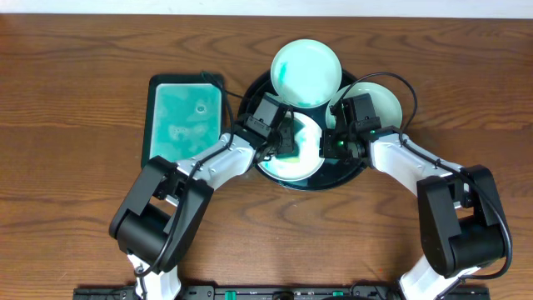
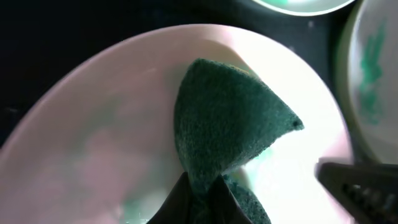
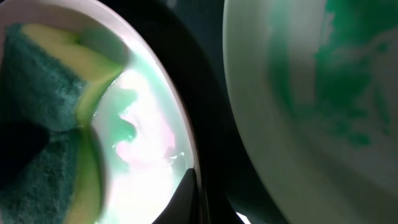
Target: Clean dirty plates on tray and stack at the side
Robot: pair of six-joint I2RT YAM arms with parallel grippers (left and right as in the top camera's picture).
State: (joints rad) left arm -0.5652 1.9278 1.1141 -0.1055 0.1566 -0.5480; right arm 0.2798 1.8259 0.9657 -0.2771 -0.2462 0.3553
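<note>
Inside the black tray [image 1: 337, 179] on the counter [image 1: 67, 83]: the front plate [image 1: 293, 171], partly covered by both end effectors. Clamped in the left end effector [image 2: 202, 186], pressed onto that plate: green sponge [image 2: 230, 118], lower end cropped. Pinched shut on the plate's rim: right end effector [image 3: 193, 190], fingertips dark, blurred. Behind: far plate [image 1: 306, 73]; right plate [image 1: 387, 104], partly hidden.

The sponge [image 2: 230, 118] has a rough, fibrous green scouring face over soft yellow foam. The plate [image 2: 93, 124] beneath it looks smooth, glossy and wet. The black pan [image 1: 333, 177] shines; the wooden tabletop [image 1: 75, 67] is matt and grained.
</note>
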